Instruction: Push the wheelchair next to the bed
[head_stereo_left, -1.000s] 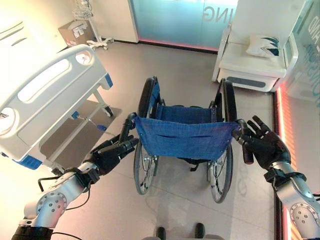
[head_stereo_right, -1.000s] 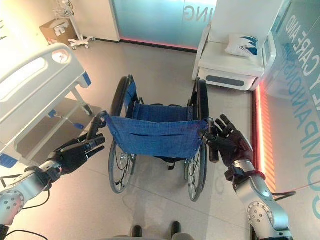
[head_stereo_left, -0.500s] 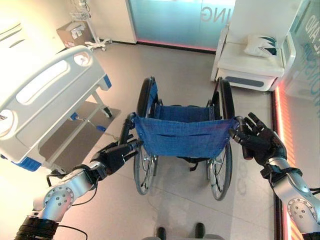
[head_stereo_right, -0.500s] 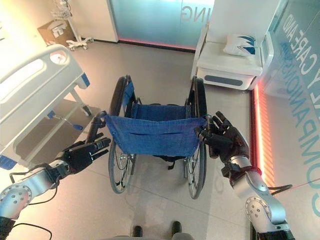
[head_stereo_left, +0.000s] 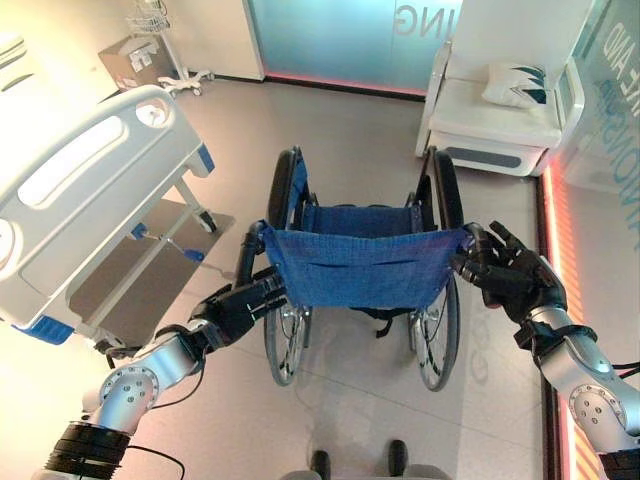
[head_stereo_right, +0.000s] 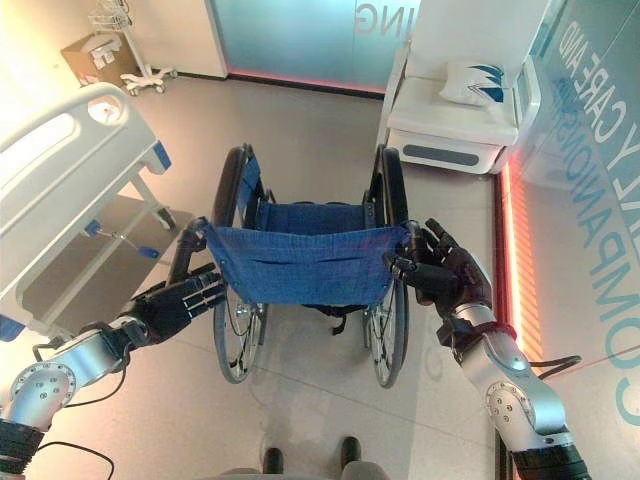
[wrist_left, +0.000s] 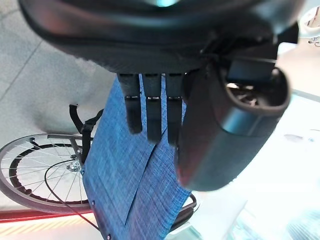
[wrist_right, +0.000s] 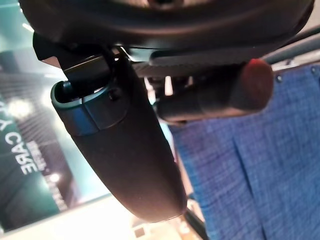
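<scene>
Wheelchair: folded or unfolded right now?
Unfolded. The wheelchair stands upright on its wheels, which sit well apart, and the blue backrest cloth is stretched flat between the two push handles.

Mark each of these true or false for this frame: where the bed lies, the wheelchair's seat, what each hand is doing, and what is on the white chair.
1. The bed lies to the robot's left of the wheelchair. True.
2. Someone is sitting in the wheelchair. False: its blue seat is bare.
3. The left hand reaches to the wheelchair's left push handle with straight fingers. True.
4. The right hand hangs far from the wheelchair. False: it is at the right push handle, with spread fingers.
5. A pillow lies on the white chair at the back right. True.
6. The wheelchair touches the bed. False: bare floor lies between them.
</scene>
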